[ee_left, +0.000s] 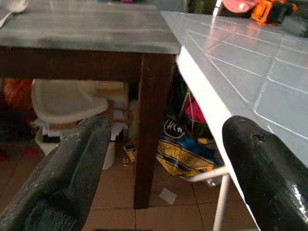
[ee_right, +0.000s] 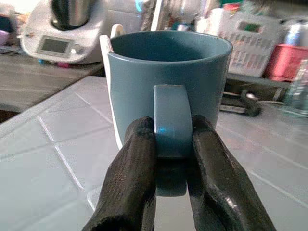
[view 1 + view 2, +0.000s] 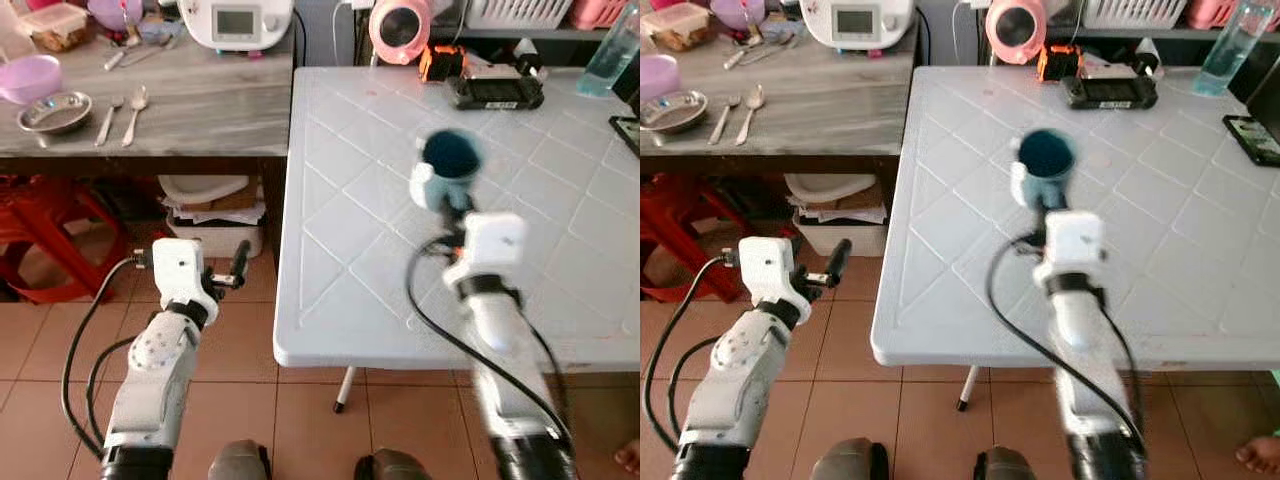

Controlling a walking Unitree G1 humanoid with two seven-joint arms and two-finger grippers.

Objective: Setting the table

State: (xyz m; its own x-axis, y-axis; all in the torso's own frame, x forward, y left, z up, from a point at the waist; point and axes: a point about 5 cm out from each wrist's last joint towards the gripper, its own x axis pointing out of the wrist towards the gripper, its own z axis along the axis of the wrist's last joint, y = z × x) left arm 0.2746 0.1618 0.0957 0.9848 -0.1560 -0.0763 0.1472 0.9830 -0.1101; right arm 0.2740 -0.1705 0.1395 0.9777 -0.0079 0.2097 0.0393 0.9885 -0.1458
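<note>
Inspector A: Largest item first?

Inspector B: White table [image 3: 560, 290], diamond-patterned top. To the robot's left, butted against it, a grey wooden table [image 3: 200, 105]. At its far edge stands a white kitchen appliance [image 3: 236, 22] with a display; no text legible.

Inspector A: The task object?

Inspector B: Blue mug [image 2: 166, 91], upright over the white tabletop, nearer its left edge than its right. Right gripper [image 2: 173, 144] is clamped on the mug's handle, one finger on either side.

Inspector A: Left gripper?

Inspector B: Left gripper [image 1: 163, 163] held wide, holding nothing, low beside the white table's left edge.

Inspector A: Any writing?

Inspector B: A printed bag [image 1: 185, 149] under the table; lettering not readable. Smaller items: metal bowl [image 3: 55, 112] and a fork and a spoon at the grey tabletop's left end.
</note>
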